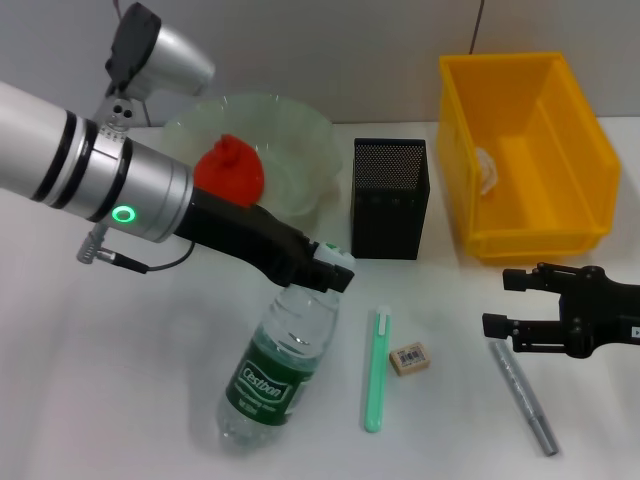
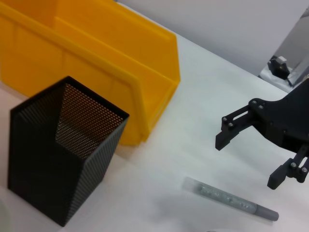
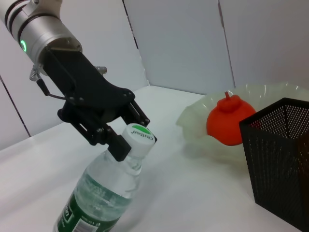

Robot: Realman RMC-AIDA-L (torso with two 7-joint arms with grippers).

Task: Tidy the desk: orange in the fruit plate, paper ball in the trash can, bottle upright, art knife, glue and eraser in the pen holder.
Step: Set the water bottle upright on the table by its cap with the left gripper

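Observation:
The clear bottle [image 1: 275, 372] with a green label leans on the desk [image 1: 120, 400], cap end raised. My left gripper [image 1: 330, 272] is shut on its neck just under the white-and-green cap [image 3: 139, 135]. The orange [image 1: 230, 170] sits in the pale-green fruit plate [image 1: 300, 130]. In the yellow trash can [image 1: 560, 120] lies the paper ball [image 1: 487, 170]. The green art knife [image 1: 376, 370], the beige eraser [image 1: 410, 358] and the grey glue stick [image 1: 522, 395] lie on the desk in front of the black mesh pen holder [image 1: 390, 198]. Above the glue stick's far end, my right gripper [image 1: 498, 302] hangs open and holds nothing.
The pen holder stands between the fruit plate and the trash can, near the back edge. A grey lamp-like camera is mounted on my left arm. My left arm [image 1: 90, 170] crosses over the plate's front.

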